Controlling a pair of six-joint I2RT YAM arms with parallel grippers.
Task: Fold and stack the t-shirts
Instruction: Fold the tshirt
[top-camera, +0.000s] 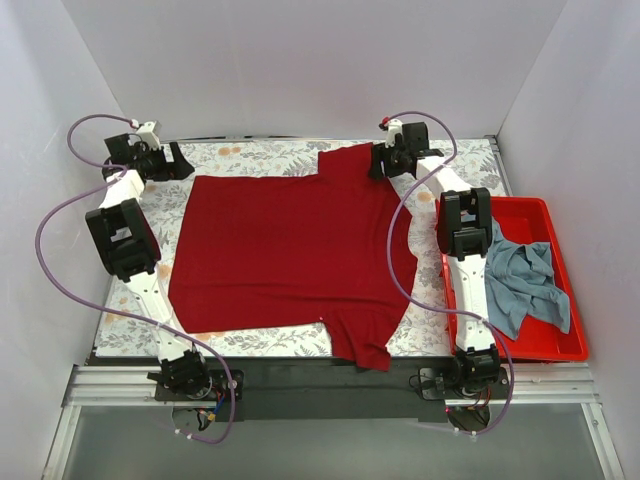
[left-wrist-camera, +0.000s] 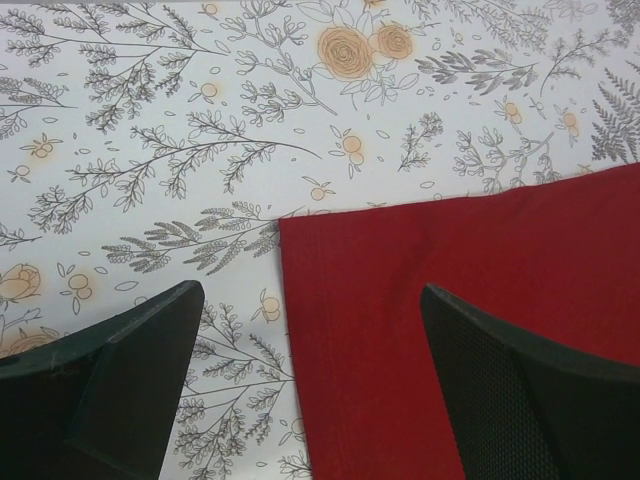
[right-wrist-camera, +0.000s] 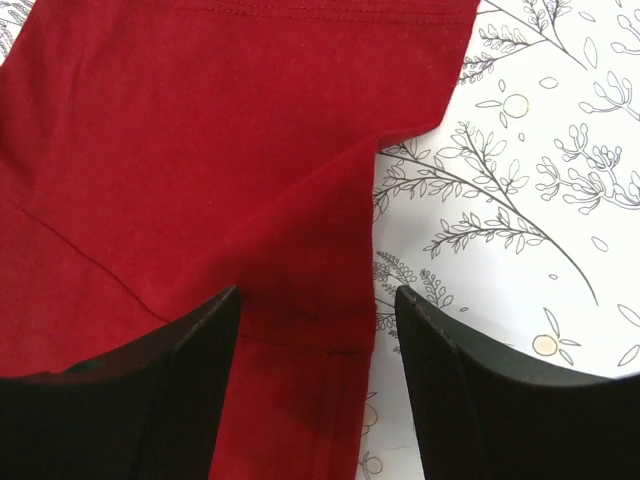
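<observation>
The large dark red t-shirt (top-camera: 290, 250) lies spread flat on the flower-patterned table cover, one sleeve at the far side and one hanging over the near edge. My left gripper (top-camera: 182, 162) hovers open over the shirt's far left corner (left-wrist-camera: 450, 270), its jaws (left-wrist-camera: 310, 288) straddling the hem edge. At the far sleeve (right-wrist-camera: 200, 150), my right gripper (top-camera: 383, 163) is open as well, with the sleeve's edge between its spread jaws (right-wrist-camera: 318, 291). Neither holds cloth. The grey-blue t-shirt (top-camera: 525, 285) lies crumpled in the bin.
A bright red plastic bin (top-camera: 575, 340) stands at the table's right edge beside the right arm. White walls enclose the table on three sides. Bare floral cover (top-camera: 260, 155) shows along the far side and beside the shirt.
</observation>
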